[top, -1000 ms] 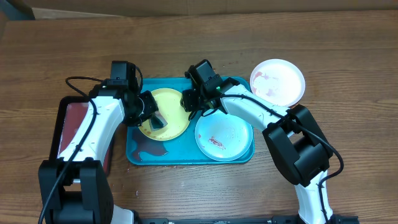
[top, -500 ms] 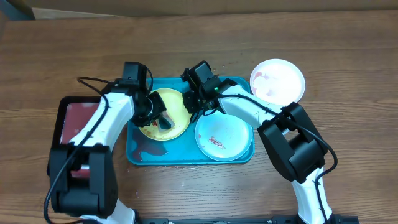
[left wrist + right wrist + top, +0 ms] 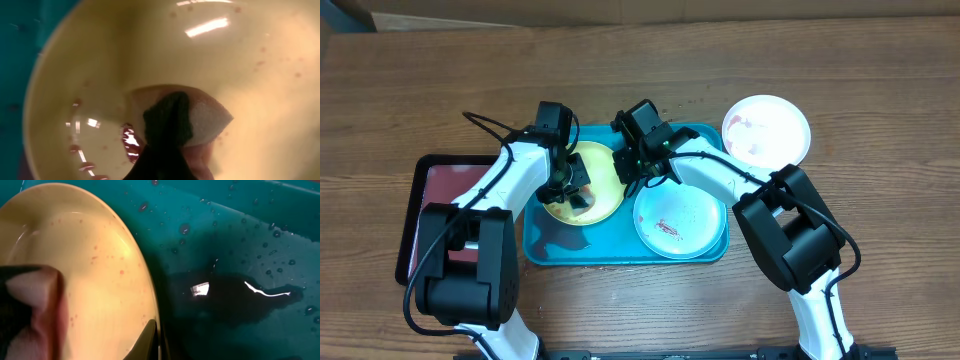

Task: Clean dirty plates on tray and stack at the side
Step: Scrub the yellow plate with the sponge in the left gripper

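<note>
Left wrist, yellow-green plate under jaws, sponge gripped against it.

Right claw cut off below.

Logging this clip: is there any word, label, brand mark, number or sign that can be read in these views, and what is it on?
No readable text in any view.
The turquoise tray, yellow-green plate, mint-rimmed plate, white plate, dark red tray and sponge show no print, label or number.
The marks on the plates are smears and specks, not writing.
</note>
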`<state>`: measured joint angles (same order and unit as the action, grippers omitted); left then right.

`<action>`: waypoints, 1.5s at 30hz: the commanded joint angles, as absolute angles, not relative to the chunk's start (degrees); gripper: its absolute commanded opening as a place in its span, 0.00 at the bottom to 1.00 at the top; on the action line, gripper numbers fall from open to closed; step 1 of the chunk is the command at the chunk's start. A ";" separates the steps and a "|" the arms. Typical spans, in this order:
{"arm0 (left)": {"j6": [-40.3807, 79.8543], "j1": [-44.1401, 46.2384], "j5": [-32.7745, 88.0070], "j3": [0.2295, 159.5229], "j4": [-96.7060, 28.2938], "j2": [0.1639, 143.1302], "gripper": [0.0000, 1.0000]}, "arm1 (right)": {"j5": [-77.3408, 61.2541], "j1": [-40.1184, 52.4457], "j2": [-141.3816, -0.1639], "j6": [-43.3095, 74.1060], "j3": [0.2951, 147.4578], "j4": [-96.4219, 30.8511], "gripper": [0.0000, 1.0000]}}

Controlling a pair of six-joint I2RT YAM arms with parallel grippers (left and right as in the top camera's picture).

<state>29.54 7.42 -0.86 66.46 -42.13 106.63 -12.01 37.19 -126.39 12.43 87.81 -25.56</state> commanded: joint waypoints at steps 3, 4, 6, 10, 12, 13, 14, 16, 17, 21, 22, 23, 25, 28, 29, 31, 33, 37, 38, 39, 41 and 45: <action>26.35 5.85 -16.97 68.66 -44.80 109.08 0.04 | -10.98 36.91 -128.05 11.97 88.20 -26.68 0.04; 25.78 5.85 -16.95 70.22 -45.67 108.71 0.04 | -10.98 36.91 -128.05 11.97 88.20 -26.70 0.04; 25.67 5.87 -16.95 73.56 -47.97 107.98 0.04 | -10.98 36.91 -128.05 11.97 88.23 -26.76 0.04; 25.67 5.87 -11.42 79.83 -51.24 107.31 0.04 | -11.00 36.91 -128.05 11.99 88.20 -26.87 0.04; 25.67 5.93 -4.14 80.62 -50.11 107.31 0.04 | -11.00 36.91 -128.05 12.01 88.23 -26.87 0.04; 25.67 5.98 -0.56 80.60 -49.19 107.31 0.04 | -11.00 36.91 -128.05 12.01 88.23 -26.87 0.04; 25.69 6.00 4.16 80.38 -47.86 107.53 0.04 | -11.00 36.91 -128.05 12.03 88.23 -26.87 0.04; 25.74 6.11 11.64 79.18 -44.93 107.81 0.04 | -11.03 36.91 -128.05 12.47 88.23 -26.85 0.04; 25.76 6.28 15.84 78.00 -42.74 108.03 0.04 | -11.03 36.91 -128.05 12.67 88.23 -26.81 0.04; 27.92 7.16 19.09 74.78 -38.74 110.06 0.04 | -11.03 36.91 -128.05 12.67 88.27 -26.65 0.04; 27.90 7.40 19.11 73.97 -38.30 110.74 0.04 | -11.03 36.91 -128.05 12.67 88.27 -26.68 0.04; 27.88 7.55 19.05 73.49 -38.33 111.57 0.04 | -11.03 36.91 -128.05 12.67 88.27 -26.85 0.04; 27.83 7.53 18.87 73.25 -39.38 113.38 0.04 | -11.03 36.91 -128.03 12.69 88.27 -26.94 0.04; 27.83 7.29 15.53 73.25 -41.41 115.20 0.04 | -11.00 36.88 -128.03 12.67 88.27 -26.92 0.04; 27.81 7.14 13.58 73.25 -42.04 115.52 0.04 | -11.00 36.91 -128.03 12.69 88.27 -26.92 0.04; 27.86 6.90 7.20 73.25 -44.01 115.61 0.04 | -11.00 36.88 -128.03 12.69 88.27 -27.09 0.04; 27.83 6.83 0.21 73.28 -46.22 115.46 0.04 | -10.98 36.88 -128.03 12.64 88.27 -27.31 0.04; 27.90 6.68 -11.18 73.30 -50.19 115.18 0.04 | -10.98 36.88 -128.03 12.64 88.27 -27.27 0.04; 27.88 6.68 -13.39 73.30 -50.94 115.04 0.04 | -10.98 36.88 -128.03 12.64 88.27 -27.24 0.04; 27.90 6.66 -15.44 73.30 -51.48 114.89 0.04 | -10.98 36.88 -128.01 12.64 88.27 -27.24 0.04; 27.94 6.68 -19.75 73.71 -52.88 114.04 0.04 | -10.96 36.88 -128.01 12.64 88.27 -27.27 0.04; 28.97 6.68 -23.99 75.42 -55.53 112.14 0.04 | -10.96 36.88 -127.72 12.62 88.27 -27.31 0.04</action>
